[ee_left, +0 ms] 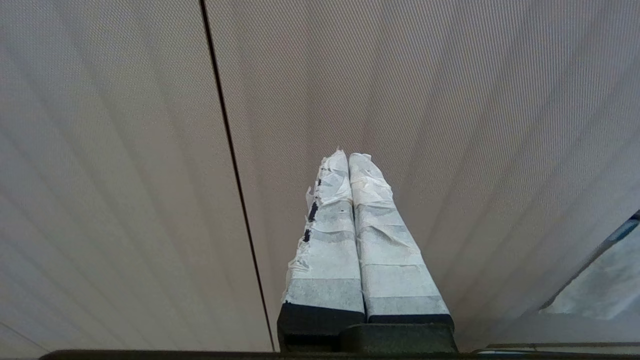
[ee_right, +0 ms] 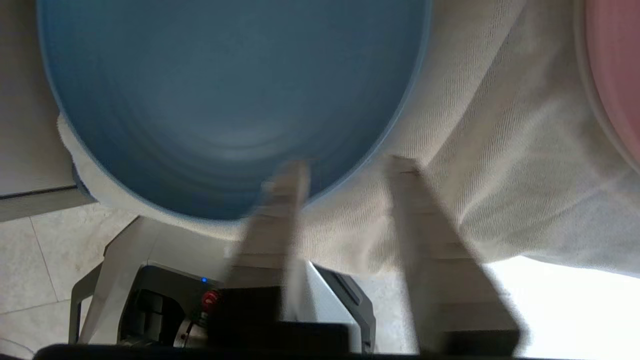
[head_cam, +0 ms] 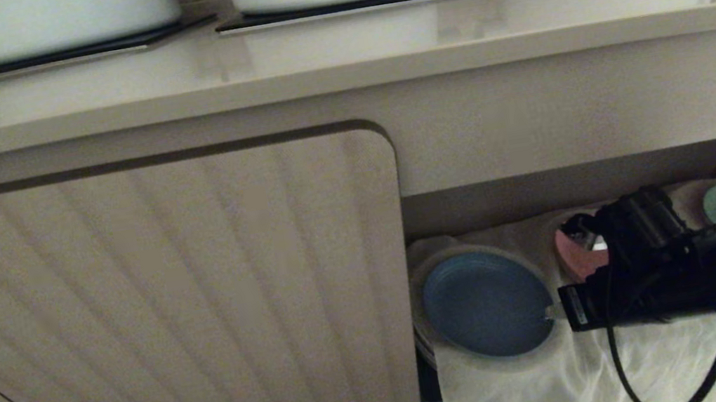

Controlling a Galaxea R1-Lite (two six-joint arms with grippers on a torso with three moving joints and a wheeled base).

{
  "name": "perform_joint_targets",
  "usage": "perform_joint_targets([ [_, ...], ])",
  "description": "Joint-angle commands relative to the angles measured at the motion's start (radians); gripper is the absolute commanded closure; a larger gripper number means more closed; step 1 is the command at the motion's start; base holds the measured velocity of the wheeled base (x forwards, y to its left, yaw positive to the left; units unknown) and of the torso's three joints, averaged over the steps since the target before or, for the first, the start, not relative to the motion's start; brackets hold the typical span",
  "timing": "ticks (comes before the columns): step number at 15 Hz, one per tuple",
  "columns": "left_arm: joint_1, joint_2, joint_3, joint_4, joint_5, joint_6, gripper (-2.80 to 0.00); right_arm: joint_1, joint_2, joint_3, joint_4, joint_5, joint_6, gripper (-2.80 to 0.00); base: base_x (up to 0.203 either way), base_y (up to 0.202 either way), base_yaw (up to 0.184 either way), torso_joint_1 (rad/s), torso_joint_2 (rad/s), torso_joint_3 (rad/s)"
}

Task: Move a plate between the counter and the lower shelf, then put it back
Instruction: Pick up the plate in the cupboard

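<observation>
Two taped fingers of the right end effector stand parted, holding nothing, straddling the plate rim. To grip well, seat one finger over the rim and one beneath, then close. That plate lies on the lower shelf, beside the pink plate.

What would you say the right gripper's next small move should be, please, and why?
Probably to move further in over the plate's rim, to grip it. The plate lies flat on the white cloth of the lower shelf, and the right gripper stands open at its rim, one finger overlapping the edge. Moving further in should seat the rim between the fingers. The left gripper is parked, shut.
</observation>
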Motion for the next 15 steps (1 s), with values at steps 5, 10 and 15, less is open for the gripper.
perform_joint_targets([
  [5,0.0,0.0,0.0,0.0,0.0,-0.001,0.0,-0.001,0.028,-0.017,-0.015,-0.001,0.035,-2.8,0.0,0.0,0.0,0.0,0.0,0.0],
  [10,0.0,0.0,0.0,0.0,0.0,-0.001,0.0,0.012,0.054,-0.056,-0.015,-0.001,0.075,-2.8,0.0,0.0,0.0,0.0,0.0,0.0],
  [15,0.0,0.0,0.0,0.0,0.0,-0.001,0.0,0.021,0.056,-0.053,-0.015,-0.002,0.073,-2.8,0.0,0.0,0.0,0.0,0.0,0.0],
])
